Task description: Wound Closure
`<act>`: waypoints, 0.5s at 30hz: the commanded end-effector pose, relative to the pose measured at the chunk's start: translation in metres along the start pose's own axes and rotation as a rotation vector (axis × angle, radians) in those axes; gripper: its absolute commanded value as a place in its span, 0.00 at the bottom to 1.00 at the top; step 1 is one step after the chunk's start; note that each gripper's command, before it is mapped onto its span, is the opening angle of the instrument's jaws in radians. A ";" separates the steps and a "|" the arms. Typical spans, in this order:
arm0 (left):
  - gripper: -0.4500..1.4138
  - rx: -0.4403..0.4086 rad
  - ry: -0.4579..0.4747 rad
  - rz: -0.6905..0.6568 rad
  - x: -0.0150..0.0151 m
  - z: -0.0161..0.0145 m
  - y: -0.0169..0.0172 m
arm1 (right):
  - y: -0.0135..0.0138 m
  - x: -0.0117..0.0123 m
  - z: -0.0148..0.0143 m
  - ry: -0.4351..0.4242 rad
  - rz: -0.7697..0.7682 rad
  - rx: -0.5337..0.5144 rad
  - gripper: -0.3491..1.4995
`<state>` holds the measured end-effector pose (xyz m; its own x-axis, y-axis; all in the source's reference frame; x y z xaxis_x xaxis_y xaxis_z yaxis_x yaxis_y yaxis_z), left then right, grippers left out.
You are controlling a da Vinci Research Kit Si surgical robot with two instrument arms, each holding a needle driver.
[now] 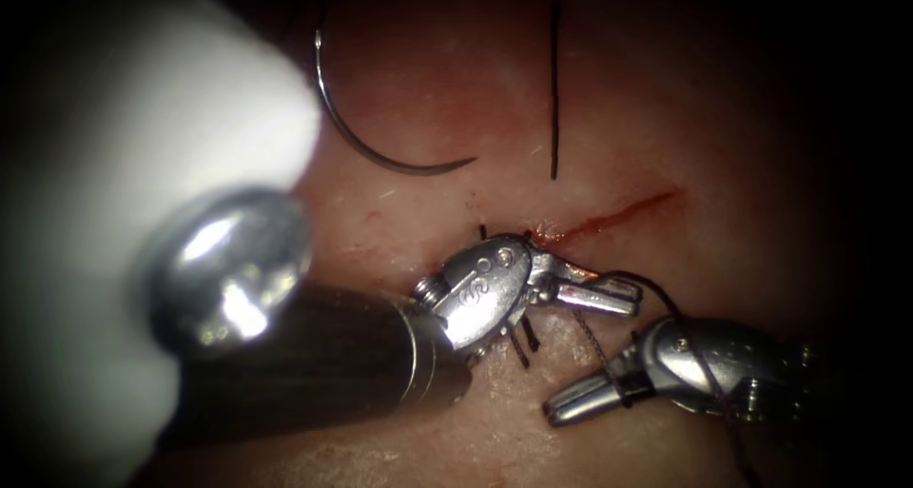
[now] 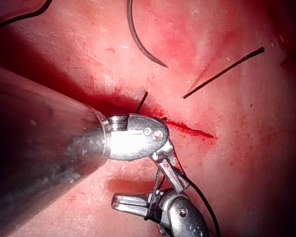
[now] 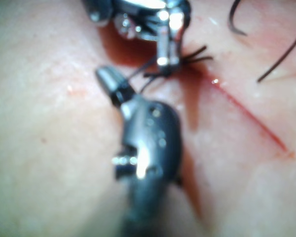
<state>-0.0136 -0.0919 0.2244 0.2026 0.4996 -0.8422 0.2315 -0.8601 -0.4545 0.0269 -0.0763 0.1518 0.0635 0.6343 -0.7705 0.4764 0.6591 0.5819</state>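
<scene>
Left gripper (image 1: 609, 296) closed, right gripper (image 1: 582, 400) closed, tips near, apart.

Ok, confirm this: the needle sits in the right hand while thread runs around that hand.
Not right. The needle lies loose on the tissue above the cut; the endoscope view shows it. Thread does run around the right hand.

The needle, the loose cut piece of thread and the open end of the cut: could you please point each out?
needle (image 1: 366, 148), endoscope view, mid-curve, lying free on the tissue.
cut piece of thread (image 1: 554, 88), endoscope view, its middle.
cut (image 1: 623, 210), endoscope view, the unclosed red stretch.
</scene>
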 end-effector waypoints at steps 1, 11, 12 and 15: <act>0.00 -0.024 0.004 0.011 -0.0013 0.0004 0.0005 | -0.0001 -0.0011 0.0015 0.038 0.010 0.007 0.00; 0.00 -0.098 0.028 0.107 -0.0034 -0.0016 0.0004 | 0.0001 0.0012 0.0016 0.273 0.037 -0.021 0.00; 0.00 -0.102 0.027 0.114 -0.0036 -0.0018 0.0003 | 0.0001 0.0013 0.0015 0.285 0.038 -0.027 0.00; 0.00 -0.113 0.031 0.139 -0.0038 -0.0024 0.0004 | 0.0001 0.0016 0.0011 0.300 0.038 -0.038 0.00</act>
<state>-0.0111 -0.0930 0.2277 0.2707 0.3704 -0.8886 0.3053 -0.9084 -0.2856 0.0273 -0.0747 0.1500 -0.1853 0.7436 -0.6424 0.4422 0.6469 0.6212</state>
